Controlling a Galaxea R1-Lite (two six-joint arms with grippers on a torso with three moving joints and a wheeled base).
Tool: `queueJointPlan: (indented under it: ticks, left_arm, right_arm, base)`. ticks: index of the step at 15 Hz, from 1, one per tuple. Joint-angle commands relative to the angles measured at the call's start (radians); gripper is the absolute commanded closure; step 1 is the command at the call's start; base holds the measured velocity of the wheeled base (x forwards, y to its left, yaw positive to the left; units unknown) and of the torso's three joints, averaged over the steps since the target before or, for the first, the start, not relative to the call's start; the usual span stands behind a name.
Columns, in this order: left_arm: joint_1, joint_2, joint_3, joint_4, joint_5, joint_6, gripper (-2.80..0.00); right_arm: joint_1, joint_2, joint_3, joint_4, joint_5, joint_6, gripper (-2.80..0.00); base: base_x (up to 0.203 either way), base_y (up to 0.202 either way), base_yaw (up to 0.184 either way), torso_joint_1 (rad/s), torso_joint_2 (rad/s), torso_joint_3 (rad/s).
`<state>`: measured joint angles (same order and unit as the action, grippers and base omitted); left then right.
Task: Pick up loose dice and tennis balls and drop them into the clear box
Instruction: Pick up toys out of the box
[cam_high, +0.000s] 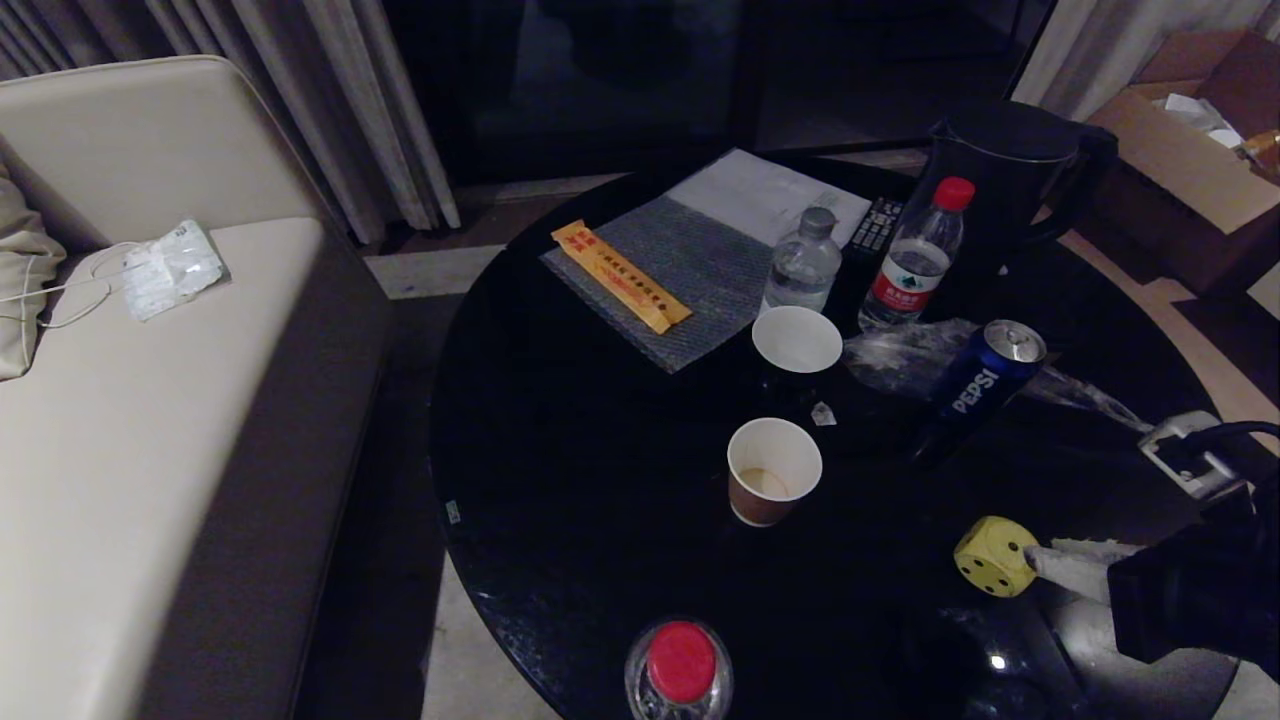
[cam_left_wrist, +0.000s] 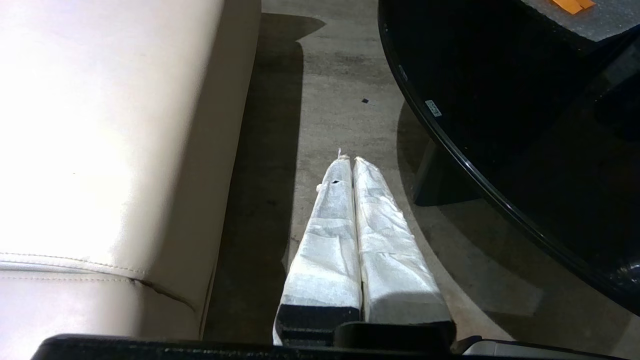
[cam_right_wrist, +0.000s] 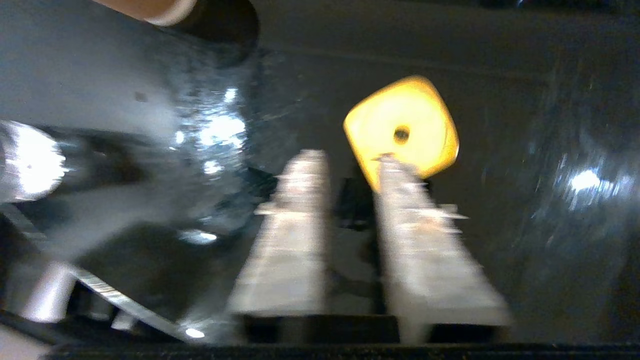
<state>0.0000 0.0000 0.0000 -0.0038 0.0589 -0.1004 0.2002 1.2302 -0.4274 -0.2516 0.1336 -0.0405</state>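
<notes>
A yellow die (cam_high: 994, 556) with dark pips sits on the black round table (cam_high: 580, 480) near its right front edge. My right gripper (cam_high: 1038, 560) reaches in from the right, its white-wrapped fingertips just beside the die. In the right wrist view the die (cam_right_wrist: 402, 127) lies just past one fingertip, and the right gripper (cam_right_wrist: 347, 157) is open with nothing in the narrow gap. My left gripper (cam_left_wrist: 350, 160) is shut and empty, parked over the floor between sofa and table. The tennis balls and the clear box are out of view.
On the table stand two paper cups (cam_high: 773, 470) (cam_high: 797, 340), two water bottles (cam_high: 915, 255) (cam_high: 803, 262), a tilted Pepsi can (cam_high: 985, 375), a black kettle (cam_high: 1005, 170) and a red-lidded jar (cam_high: 680, 668). A beige sofa (cam_high: 150, 400) lies to the left.
</notes>
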Motion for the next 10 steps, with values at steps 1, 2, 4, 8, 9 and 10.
queueJointPlan:
  ticks: [1,2,4,8,9,10]
  left_arm:
    - [0.000,0.001,0.002,-0.001,0.001,-0.001,0.00]
    - [0.000,0.001,0.002,0.000,0.001,-0.001,0.00]
    - [0.000,0.001,0.002,-0.001,0.001,-0.001,0.00]
    - [0.000,0.002,0.002,-0.001,0.001,-0.001,0.00]
    - [0.000,0.002,0.002,-0.001,0.001,-0.001,0.00]
    - [0.000,0.002,0.002,-0.001,0.001,-0.001,0.00]
  right_arm:
    - [-0.040,0.080,-0.011,-0.002,-0.001,-0.077,-2.80]
    - [-0.063,0.090,-0.012,-0.001,-0.002,-0.109,-2.80]
    - [-0.083,0.130,-0.035,-0.008,-0.001,-0.155,-2.80]
    - [-0.115,0.185,-0.077,-0.008,0.004,-0.287,-2.80]
    - [-0.121,0.194,-0.085,-0.009,0.014,-0.301,-2.80]
    - [-0.124,0.206,-0.085,-0.008,0.020,-0.314,-2.80]
  base:
    - [0.000,0.000,0.000,0.000,0.00,0.000]
    - [0.000,0.000,0.000,0.000,0.00,0.000]
    - [0.000,0.000,0.000,0.000,0.00,0.000]
    - [0.000,0.000,0.000,0.000,0.00,0.000]
    - [0.000,0.000,0.000,0.000,0.00,0.000]
    - [0.000,0.000,0.000,0.000,0.00,0.000]
